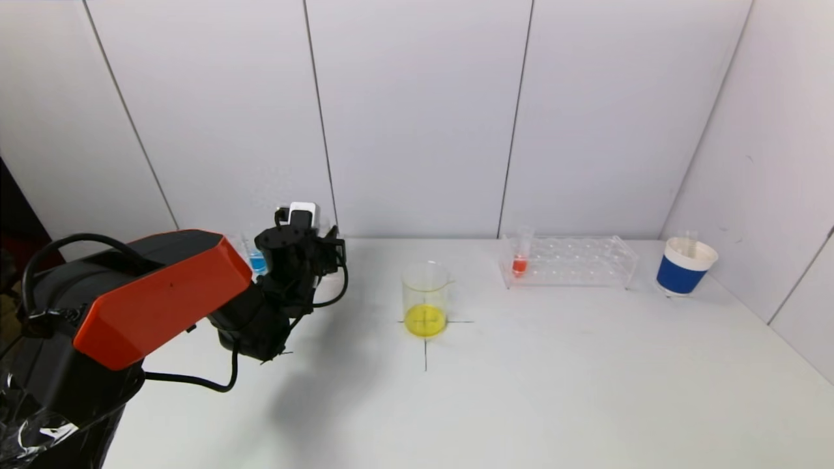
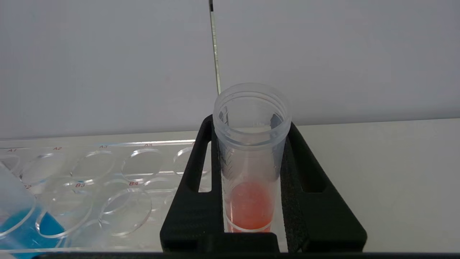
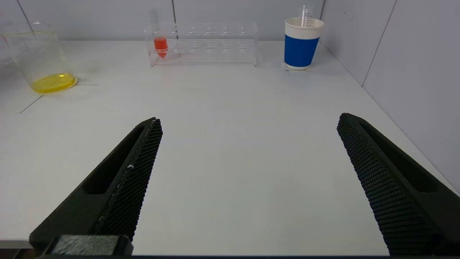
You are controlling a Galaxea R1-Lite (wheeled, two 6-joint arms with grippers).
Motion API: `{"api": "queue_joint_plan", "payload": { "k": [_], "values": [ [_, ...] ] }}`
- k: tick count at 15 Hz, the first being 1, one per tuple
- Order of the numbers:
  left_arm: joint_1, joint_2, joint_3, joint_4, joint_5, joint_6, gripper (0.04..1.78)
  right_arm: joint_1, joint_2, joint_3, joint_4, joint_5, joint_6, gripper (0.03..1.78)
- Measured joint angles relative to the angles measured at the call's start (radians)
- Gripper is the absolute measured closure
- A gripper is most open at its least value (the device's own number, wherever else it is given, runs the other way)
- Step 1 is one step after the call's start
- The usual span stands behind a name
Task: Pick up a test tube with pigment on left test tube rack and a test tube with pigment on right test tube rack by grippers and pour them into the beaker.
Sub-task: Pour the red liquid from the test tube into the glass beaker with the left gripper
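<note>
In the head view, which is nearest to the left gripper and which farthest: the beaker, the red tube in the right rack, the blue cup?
From the left gripper, at the table's left rear:
1. Beaker, centre, holding yellow liquid.
2. Red tube, at the right rack's near end.
3. Blue cup, far right by the wall.

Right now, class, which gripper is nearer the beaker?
The left. The left gripper, jaws shut on a red tube, is at the left rack beside the beaker. The right gripper hangs open, farther off.
</note>
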Motion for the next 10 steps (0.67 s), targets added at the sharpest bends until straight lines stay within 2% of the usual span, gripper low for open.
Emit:
{"api": "queue_joint_plan", "payload": {
  "k": [10],
  "values": [
    [-0.001,-0.103,0.000,0.073,0.001,0.007,1.36,0.000,0.000,0.000,0.000,0.000,0.000,0.04]
  ]
}}
